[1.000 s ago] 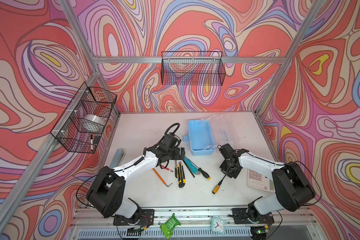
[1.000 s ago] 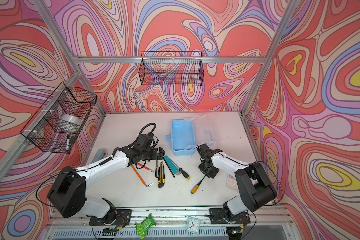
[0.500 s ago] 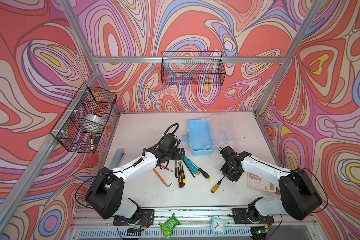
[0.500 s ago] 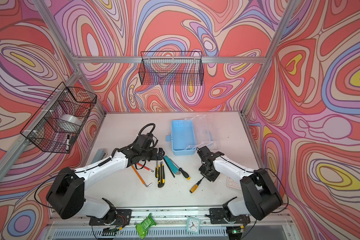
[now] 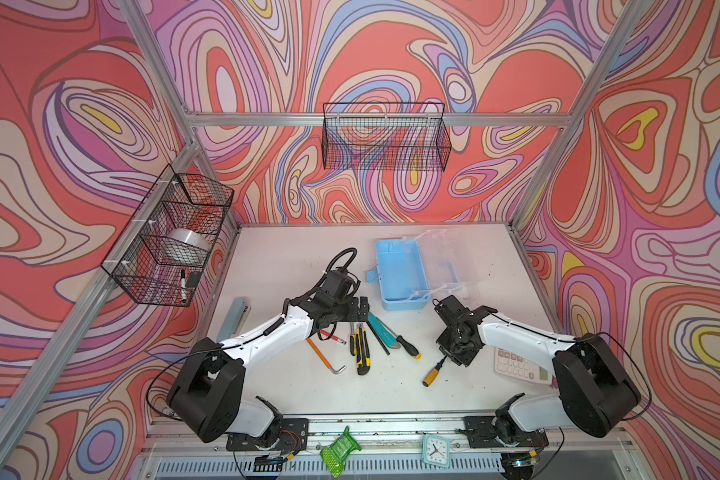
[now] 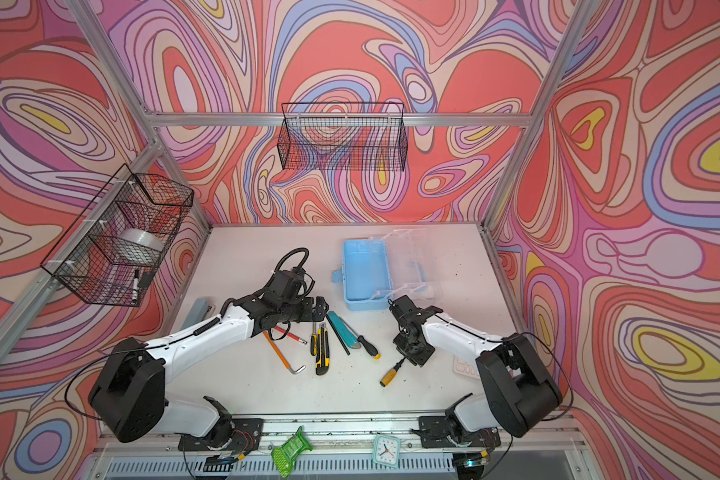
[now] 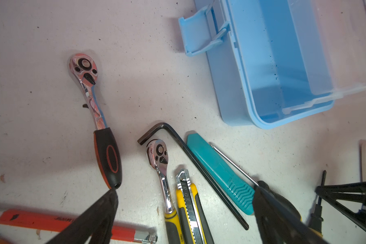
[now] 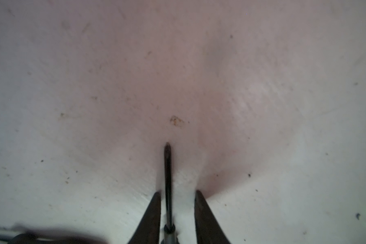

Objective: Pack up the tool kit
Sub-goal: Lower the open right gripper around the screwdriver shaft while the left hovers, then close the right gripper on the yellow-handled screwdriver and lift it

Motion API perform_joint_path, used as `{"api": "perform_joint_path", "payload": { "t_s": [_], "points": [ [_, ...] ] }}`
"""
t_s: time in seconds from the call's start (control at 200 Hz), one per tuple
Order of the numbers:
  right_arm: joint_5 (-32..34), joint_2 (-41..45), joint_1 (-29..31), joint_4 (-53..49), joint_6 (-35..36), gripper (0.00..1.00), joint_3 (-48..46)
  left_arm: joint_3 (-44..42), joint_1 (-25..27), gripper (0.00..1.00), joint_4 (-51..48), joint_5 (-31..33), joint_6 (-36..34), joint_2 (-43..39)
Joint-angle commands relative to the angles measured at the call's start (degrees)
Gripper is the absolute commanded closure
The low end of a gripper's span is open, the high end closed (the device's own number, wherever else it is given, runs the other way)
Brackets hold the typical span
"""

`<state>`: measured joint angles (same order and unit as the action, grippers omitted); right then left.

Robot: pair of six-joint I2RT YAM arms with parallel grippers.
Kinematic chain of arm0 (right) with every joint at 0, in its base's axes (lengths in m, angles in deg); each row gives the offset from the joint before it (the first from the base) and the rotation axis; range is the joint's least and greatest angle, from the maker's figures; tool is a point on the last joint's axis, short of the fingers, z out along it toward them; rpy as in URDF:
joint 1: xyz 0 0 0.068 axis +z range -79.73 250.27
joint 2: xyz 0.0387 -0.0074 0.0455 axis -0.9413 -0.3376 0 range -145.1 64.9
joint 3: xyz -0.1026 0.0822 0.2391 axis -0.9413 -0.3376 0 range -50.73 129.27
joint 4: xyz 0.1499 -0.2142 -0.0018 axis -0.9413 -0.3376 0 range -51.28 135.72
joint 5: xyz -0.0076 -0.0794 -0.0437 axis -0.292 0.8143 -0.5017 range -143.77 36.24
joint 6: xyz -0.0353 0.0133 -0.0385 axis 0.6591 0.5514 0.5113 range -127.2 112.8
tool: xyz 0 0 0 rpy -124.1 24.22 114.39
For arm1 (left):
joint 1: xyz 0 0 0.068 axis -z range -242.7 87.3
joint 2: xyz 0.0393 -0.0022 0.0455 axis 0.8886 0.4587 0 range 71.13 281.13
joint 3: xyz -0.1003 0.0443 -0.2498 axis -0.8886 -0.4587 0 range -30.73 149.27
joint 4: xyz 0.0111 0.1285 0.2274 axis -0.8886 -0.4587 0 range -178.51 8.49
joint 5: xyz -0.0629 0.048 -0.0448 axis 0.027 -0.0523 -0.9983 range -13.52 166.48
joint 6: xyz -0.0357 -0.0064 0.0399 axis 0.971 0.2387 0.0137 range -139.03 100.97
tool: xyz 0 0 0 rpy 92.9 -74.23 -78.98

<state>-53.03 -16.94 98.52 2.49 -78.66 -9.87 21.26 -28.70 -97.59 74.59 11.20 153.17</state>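
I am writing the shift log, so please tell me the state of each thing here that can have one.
tool box, open, no tools inside
clear lid, swung back beside the box
latch, undone
left gripper, open, holding nothing
yellow-handled screwdriver, lying on the table
right gripper, low, jaws narrow around the screwdriver shaft; grip unclear
teal utility knife, no blade showing

A robotics lab test cell: left arm (image 5: 267, 336) and right arm (image 5: 516, 336) bolted to a rail (image 5: 391, 424) at 6 o'clock of a white desk (image 5: 283, 257), boxed in by aluminium framing (image 5: 267, 120) and swirl-printed walls (image 5: 391, 50), 1 wire basket (image 5: 385, 141) hung at 12 o'clock, another basket (image 5: 154, 286) at 9.
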Motion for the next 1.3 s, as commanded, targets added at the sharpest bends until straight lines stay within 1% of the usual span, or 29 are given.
{"api": "perform_joint_path", "payload": {
  "t_s": [0.0,0.095,0.31,0.431,0.511,0.716,0.896,1.127,1.297],
  "points": [
    [-0.8,-1.3,1.2,0.5,-1.9,0.74,-2.2,-0.7,-0.4,0.00,-0.3,0.5,0.3,-1.3],
    [-0.7,-1.5,1.4,0.9,-2.4,0.77,-2.8,-0.9,-0.4,0.00,-0.3,0.9,0.2,-1.4],
    [0.2,-3.8,1.3,1.7,-1.6,0.89,-2.3,-0.4,-0.4,0.00,-0.9,0.6,0.0,-0.9],
    [0.5,-4.2,0.4,3.1,-1.2,0.94,-3.3,-0.5,-0.4,0.00,-1.2,0.8,-0.2,-1.2],
    [0.8,-3.3,-0.6,4.2,-1.7,1.00,-4.2,-0.7,-0.4,0.00,-1.3,1.0,-0.3,-1.1],
    [4.1,0.7,-3.4,2.7,0.1,1.00,-3.4,-0.7,-0.4,0.00,-1.5,1.1,-0.4,-1.0],
    [8.2,4.6,-5.2,-1.5,3.3,1.00,0.4,-0.6,-0.4,0.00,-1.3,1.0,-0.3,-0.8],
    [11.8,8.5,-11.6,-5.1,13.2,1.00,4.9,-0.7,-0.4,0.00,-1.3,0.8,-0.4,-0.9],
    [10.5,10.8,-18.7,-2.4,20.1,1.00,5.8,-0.6,-0.4,0.00,-1.3,0.7,-0.5,-0.8]
  ]
}}
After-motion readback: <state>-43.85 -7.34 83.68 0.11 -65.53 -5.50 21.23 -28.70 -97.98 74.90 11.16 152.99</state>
